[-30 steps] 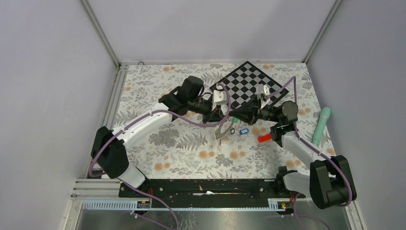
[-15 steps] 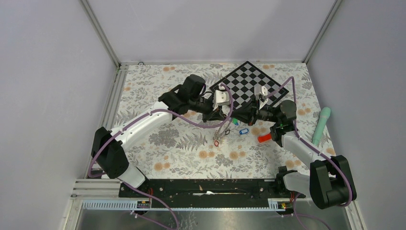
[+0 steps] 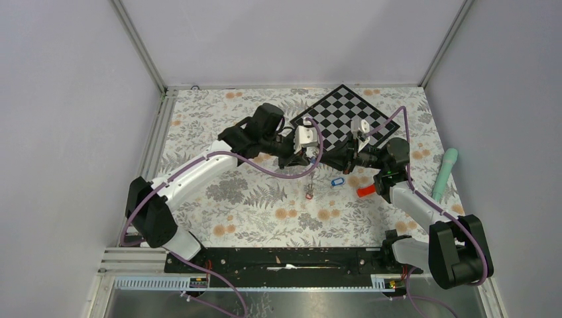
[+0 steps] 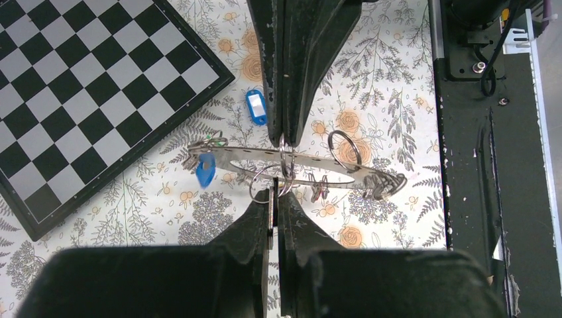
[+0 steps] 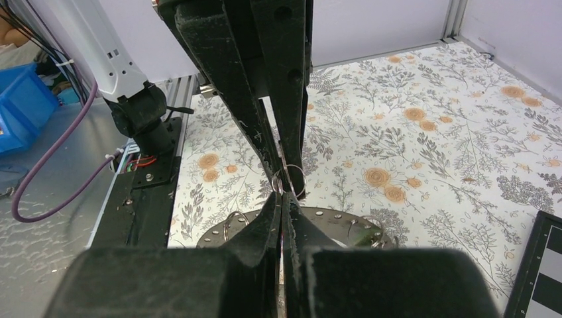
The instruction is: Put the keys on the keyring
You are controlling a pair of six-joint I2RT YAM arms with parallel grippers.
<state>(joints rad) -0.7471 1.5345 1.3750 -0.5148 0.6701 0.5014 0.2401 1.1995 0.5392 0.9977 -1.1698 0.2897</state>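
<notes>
Keyring (image 3: pixel 309 189) has swung round since a second ago. It showed its open face then; now it hangs as a thin edge-on sliver just right of centre in the top view, off the cloth. Arms barely shifted. The green tag seen beside it earlier can't be made out from above now.

Left gripper (image 4: pixel 274 197) and right gripper (image 4: pixel 286 136) meet tip to tip, both pinched shut on a small split ring (image 4: pixel 283 162) threaded through the keyring's rim. More wire rings sit along that rim. A blue-tagged key (image 4: pixel 205 171) hangs at the plate's left end in the left wrist view. A red tag (image 3: pixel 309 196) shows at its lowest point from above. A loose blue key (image 3: pixel 337 181) lies flat on the cloth, just right of the hanging keyring.

Outward:
- Red block (image 3: pixel 366 191) lies right of the loose key, close to the right forearm.
- Chequered board (image 3: pixel 341 116) sits upper centre, set diagonally, behind both wrists.
- Mint-green cylinder (image 3: pixel 445 172) lies at the right edge, by the wall.

Surface is a floral cloth (image 3: pixel 252 205). Plain grey walls (image 3: pixel 285 40) close three sides, with aluminium posts (image 3: pixel 139 46) in the back corners. A black base rail (image 3: pixel 278 258) runs along the bottom.

Widest open stretch of cloth is lower centre and upper left. The right side is tight between the forearm, block, cylinder and wall.
</notes>
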